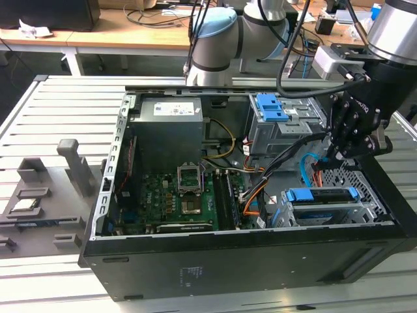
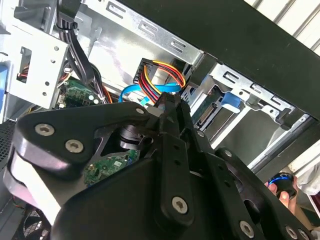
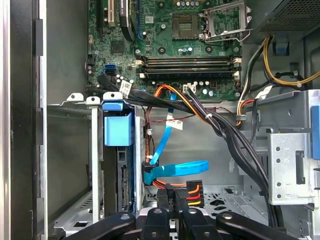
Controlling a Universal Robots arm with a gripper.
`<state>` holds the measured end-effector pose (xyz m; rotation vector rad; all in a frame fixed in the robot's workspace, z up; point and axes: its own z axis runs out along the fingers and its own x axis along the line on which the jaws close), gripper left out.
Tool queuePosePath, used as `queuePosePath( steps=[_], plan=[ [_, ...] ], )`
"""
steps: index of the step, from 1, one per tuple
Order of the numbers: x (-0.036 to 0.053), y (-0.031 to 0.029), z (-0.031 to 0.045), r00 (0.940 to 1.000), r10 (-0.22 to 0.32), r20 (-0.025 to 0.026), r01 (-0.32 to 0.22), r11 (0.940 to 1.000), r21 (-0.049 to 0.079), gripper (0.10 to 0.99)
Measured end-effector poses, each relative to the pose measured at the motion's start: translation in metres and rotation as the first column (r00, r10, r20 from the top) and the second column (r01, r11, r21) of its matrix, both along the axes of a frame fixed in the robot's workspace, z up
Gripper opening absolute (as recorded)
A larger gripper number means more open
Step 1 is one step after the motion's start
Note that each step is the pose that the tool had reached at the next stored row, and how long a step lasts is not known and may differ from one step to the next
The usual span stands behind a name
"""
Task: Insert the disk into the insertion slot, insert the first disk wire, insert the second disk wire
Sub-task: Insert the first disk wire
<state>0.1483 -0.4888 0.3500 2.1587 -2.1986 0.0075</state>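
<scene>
Half hidden: disk (image 3: 119, 129) sat inside insertion slot (image 1: 368, 210), only its blue carrier end showing.
Room: cables (image 3: 225, 135) crowded the gap beside the slot; case wall (image 3: 22, 125) close.
Jaws: gripper (image 3: 172, 195) narrow, apparently pinching the red-yellow-black wire plug (image 3: 190, 191), near the disk's rear.

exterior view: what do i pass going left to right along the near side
grey plastic upright blocks → green circuit board → orange and black wire bundle → blue-framed rectangular metal disk
</scene>
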Motion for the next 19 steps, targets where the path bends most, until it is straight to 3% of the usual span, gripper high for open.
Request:
queuePosePath(
  steps=[4, 11, 15, 19],
  plan=[
    [0.0, -0.0009, 0.0, 1.0, 0.0, 0.0, 0.0, 1.0, -0.002, 0.169],
    [0.0, -0.0147, 0.0009, 1.0, 0.0, 0.0, 0.0, 1.0, -0.002, 0.169],
    [0.0, -0.0153, 0.0066, 1.0, 0.0, 0.0, 0.0, 1.0, -0.002, 0.169],
    [0.0, -0.0153, 0.0068, 1.0, 0.0, 0.0, 0.0, 1.0, -0.002, 0.169]
  ],
)
